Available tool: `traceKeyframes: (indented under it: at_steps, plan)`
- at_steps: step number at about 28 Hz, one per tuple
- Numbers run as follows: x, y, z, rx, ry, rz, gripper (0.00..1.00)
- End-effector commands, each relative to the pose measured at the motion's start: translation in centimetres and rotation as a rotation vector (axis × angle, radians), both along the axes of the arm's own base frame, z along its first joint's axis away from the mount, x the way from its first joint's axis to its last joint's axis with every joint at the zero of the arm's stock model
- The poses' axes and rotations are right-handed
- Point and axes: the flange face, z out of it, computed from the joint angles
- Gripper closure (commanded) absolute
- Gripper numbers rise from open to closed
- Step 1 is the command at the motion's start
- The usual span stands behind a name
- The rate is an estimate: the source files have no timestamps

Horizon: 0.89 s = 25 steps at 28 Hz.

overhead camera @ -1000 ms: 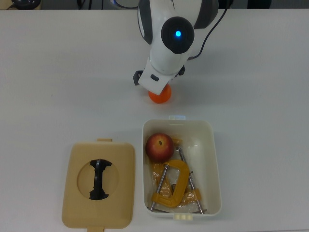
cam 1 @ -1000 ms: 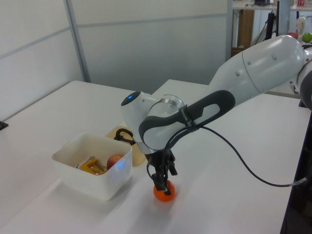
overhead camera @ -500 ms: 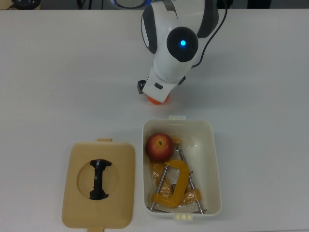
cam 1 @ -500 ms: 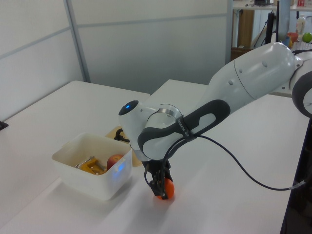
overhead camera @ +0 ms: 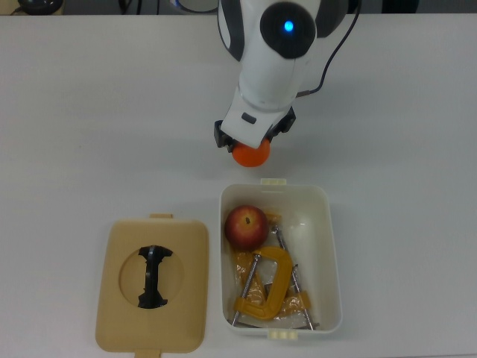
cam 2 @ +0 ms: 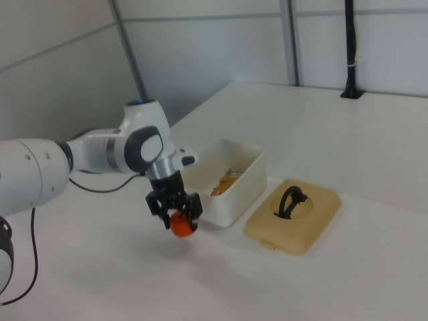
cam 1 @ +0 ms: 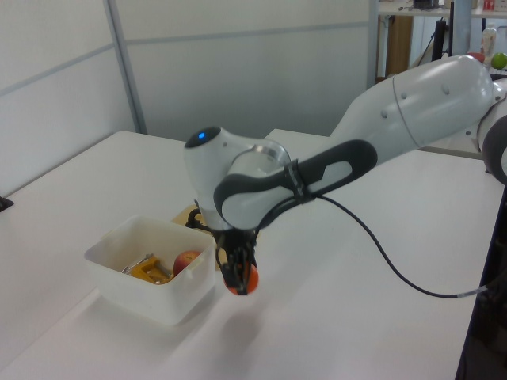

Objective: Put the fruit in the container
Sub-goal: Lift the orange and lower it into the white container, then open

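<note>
The pincer (overhead camera: 250,149) grips the orange (overhead camera: 251,154), seemingly clear of the desk (overhead camera: 89,112), at the top view's centre; the container (overhead camera: 332,246) lies just below it, long axis vertical.

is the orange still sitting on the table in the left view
No, the claw holds the orange in the air, clear of the table beside the container.

white table (overhead camera: 89,112), container (overhead camera: 329,246), tan lid (overhead camera: 119,298)
</note>
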Motion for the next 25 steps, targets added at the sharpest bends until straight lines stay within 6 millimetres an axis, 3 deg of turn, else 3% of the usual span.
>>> traceKeyframes:
  at_steps: [1,3,7,9,13,14,15,17,18,25]
  plan:
    - [1.1,-0.2,3.9,0.021,-0.089,-0.012,0.99]
    - [2.2,-0.2,6.2,0.066,-0.165,-0.045,0.99]
    - [3.8,0.0,7.9,0.136,-0.322,-0.094,0.98]
    - [4.8,0.2,8.4,0.171,-0.431,-0.134,0.97]
    - [5.6,0.0,8.0,0.191,-0.489,-0.162,0.93]
    - [5.7,-0.3,7.8,0.19,-0.487,-0.167,0.82]
    - [5.8,-0.3,7.6,0.189,-0.486,-0.167,0.65]
    - [5.9,-0.4,7.3,0.185,-0.482,-0.167,0.19]
    - [5.8,-0.4,7.2,0.181,-0.48,-0.164,0.0]
    - [5.3,-3.5,8.0,0.115,-0.429,-0.192,0.0]
